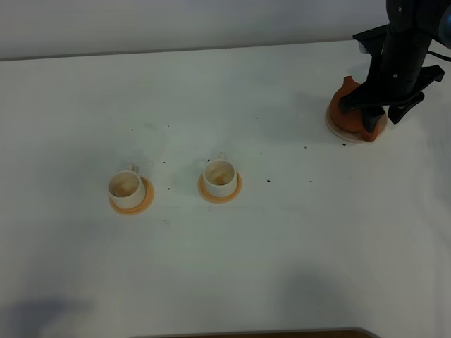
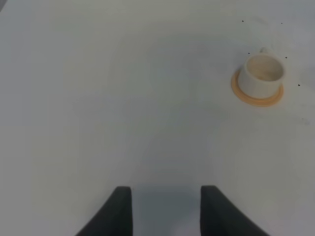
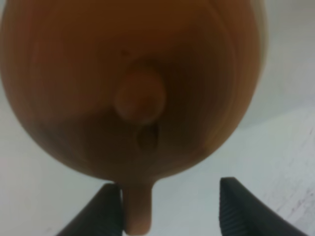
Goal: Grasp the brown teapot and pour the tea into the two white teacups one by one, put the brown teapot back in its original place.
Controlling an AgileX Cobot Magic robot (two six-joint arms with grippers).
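The brown teapot sits on its pale saucer at the far right, partly hidden by my right arm. My right gripper is down at the pot. In the right wrist view the teapot fills the frame, lid knob up, and its handle lies against one finger of my open right gripper, with a wide gap to the other finger. The two white teacups stand upright on orange coasters left of centre. My left gripper is open over bare table, far from one teacup.
Each cup rests on a small orange coaster. Tiny dark specks dot the white table. The table's back edge runs just behind the teapot, and a dark strip shows at the front edge.
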